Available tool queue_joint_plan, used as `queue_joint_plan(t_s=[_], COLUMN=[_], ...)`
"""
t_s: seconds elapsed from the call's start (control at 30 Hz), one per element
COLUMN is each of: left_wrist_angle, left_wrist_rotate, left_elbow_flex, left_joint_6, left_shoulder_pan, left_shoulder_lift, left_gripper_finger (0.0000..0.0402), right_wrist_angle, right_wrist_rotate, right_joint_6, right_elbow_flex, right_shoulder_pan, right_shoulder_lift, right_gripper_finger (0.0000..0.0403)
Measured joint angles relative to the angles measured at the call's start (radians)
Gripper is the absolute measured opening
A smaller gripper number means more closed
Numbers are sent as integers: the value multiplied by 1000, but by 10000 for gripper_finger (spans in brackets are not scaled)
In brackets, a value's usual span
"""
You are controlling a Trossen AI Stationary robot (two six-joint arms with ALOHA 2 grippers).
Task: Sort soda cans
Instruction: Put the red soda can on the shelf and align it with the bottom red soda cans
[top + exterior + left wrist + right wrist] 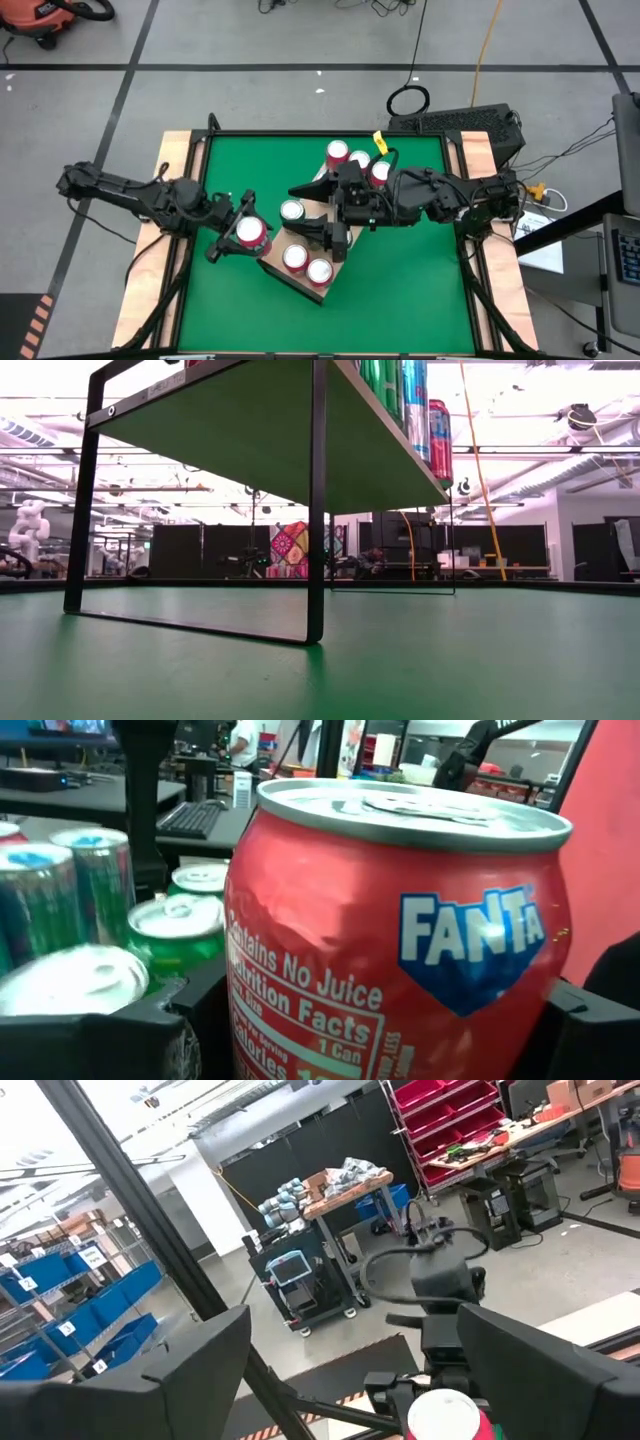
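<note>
Green table [400, 290] with a wood board [300, 285], big open workshop behind it. Left gripper [243, 236] is pinching a red Fanta can [250, 233] just off the board's left edge. Right gripper [322, 210] sits spread wide over the board, holding nothing, other cans [306, 264] around it.

High view: overhead, facing straight down, far enough to take in the whole table [400, 300] and both arms. Low view: at table-top level, facing level across the green surface under the rack [250, 430] into the room. Left wrist view: very close on a red can [400, 930], the same can at the table's 9 o'clock side overhead. Right wrist view: tilted up toward the room.
</note>
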Motion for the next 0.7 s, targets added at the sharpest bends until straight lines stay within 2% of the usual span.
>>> queue_joint_plan(t_s=[0.13,0.27,0.7], left_wrist_angle=[82,93,95], left_wrist_rotate=[-78,-149,-159], left_elbow_flex=[-62,-86,-86], left_joint_6=[-25,-18,85], left_shoulder_pan=[-42,-59,-59], left_shoulder_lift=[-1,3,112], left_gripper_finger=[295,295,295], right_wrist_angle=[0,0,-1], right_wrist_rotate=[-2,-1,-2], right_joint_6=[0,-2,14], right_elbow_flex=[0,0,0], right_shoulder_pan=[0,0,-2], right_shoulder_lift=[0,0,1], right_gripper_finger=[343,343,343])
